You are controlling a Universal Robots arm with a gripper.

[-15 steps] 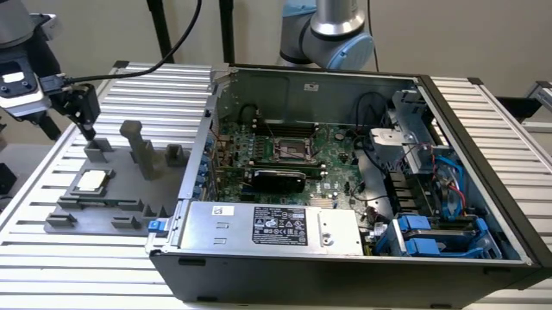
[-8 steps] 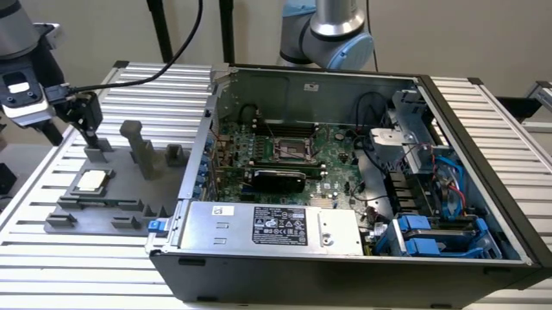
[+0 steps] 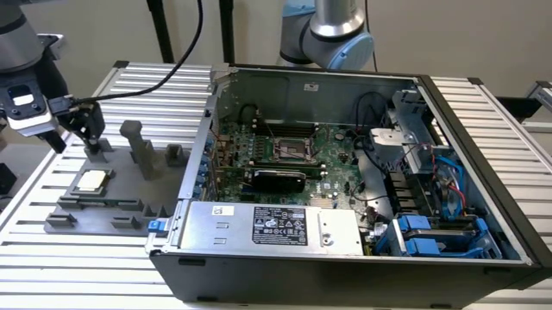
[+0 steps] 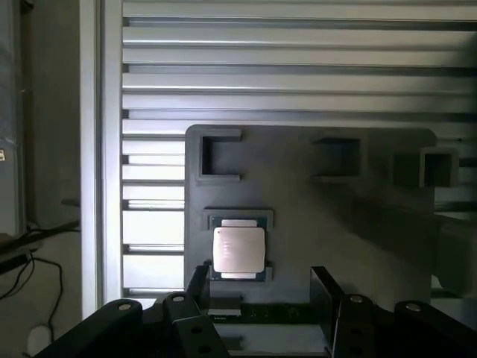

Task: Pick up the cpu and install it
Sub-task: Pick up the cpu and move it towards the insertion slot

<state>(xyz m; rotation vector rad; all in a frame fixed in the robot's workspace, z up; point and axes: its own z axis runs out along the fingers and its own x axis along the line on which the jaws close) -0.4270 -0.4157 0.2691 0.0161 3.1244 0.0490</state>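
End effector (image 3: 75, 145) open, empty, hovering near cpu (image 3: 92, 181); cpu flat in grey fixture (image 3: 129, 194) on slatted surface (image 3: 61, 265).

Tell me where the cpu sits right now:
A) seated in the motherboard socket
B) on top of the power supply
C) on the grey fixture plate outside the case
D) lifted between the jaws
C: the cpu lies flat on the grey fixture plate beside the computer case, and the gripper hovers near it with jaws open and empty.
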